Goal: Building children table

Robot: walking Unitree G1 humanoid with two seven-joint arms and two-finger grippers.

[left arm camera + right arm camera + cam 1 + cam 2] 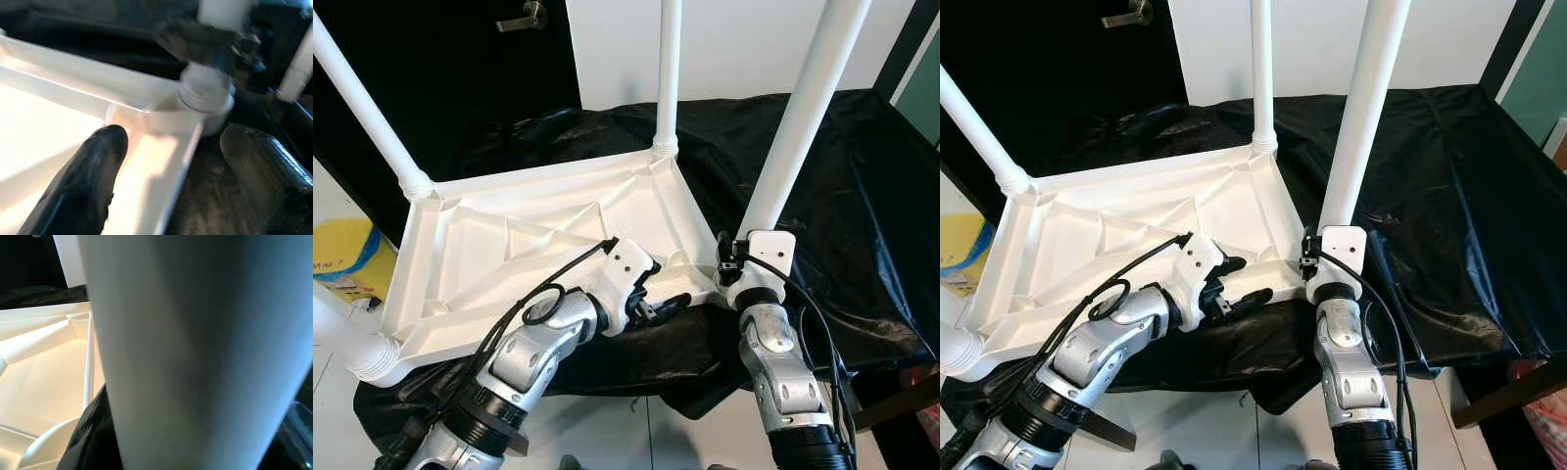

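Note:
A white plastic table top (pixel 509 235) lies upside down on a black cloth. Three legs stand up from its corners: far left (pixel 362 108), far middle (pixel 668 73) and near right (pixel 803 117). A fourth leg (pixel 347 343) sticks out at the near left corner. My right gripper (pixel 754 257) is shut on the near right leg just above its socket, and that leg (pixel 195 347) looms very close in the right wrist view. My left gripper (pixel 1244 282) is open and straddles the near rim (pixel 166 186) beside that corner, one finger (pixel 88 186) inside, the other outside.
The black cloth (pixel 862 196) covers a low surface whose wooden edge (pixel 901 401) shows at the near right. A yellow box (pixel 342 255) sits on the floor at the left. Behind are a dark door with a handle (pixel 524 18) and a white wall.

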